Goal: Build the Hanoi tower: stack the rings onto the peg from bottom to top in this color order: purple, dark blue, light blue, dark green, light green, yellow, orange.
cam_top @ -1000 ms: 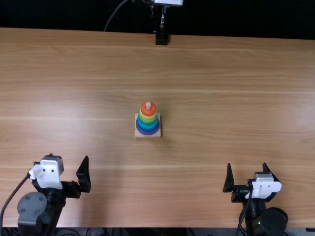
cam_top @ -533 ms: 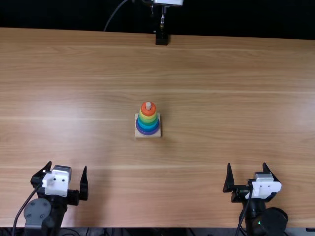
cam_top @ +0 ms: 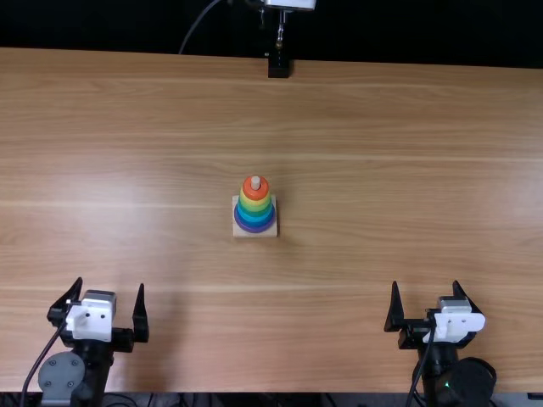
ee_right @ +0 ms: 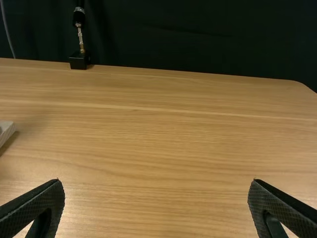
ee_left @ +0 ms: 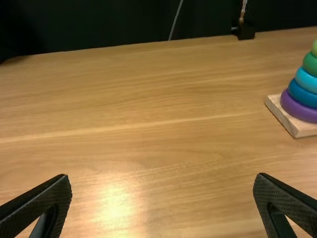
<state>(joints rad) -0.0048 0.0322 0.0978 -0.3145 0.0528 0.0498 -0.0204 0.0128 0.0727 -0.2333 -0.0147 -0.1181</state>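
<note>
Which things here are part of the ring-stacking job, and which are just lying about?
Part of the job:
- stacked rings
- peg
- wooden base
- left gripper
- right gripper

Just about:
- black block at the far edge
- thin cable

From where I stand, the tabletop (cam_top: 382, 170) is light brown wood, the grain running side to side, with a pale sheen on its left part and a rounded far right corner. Near its middle sits a square wooden base (cam_top: 238, 230) bearing stacked rings (cam_top: 254, 216); a black block (cam_top: 278, 68) stands at the far edge.
</note>
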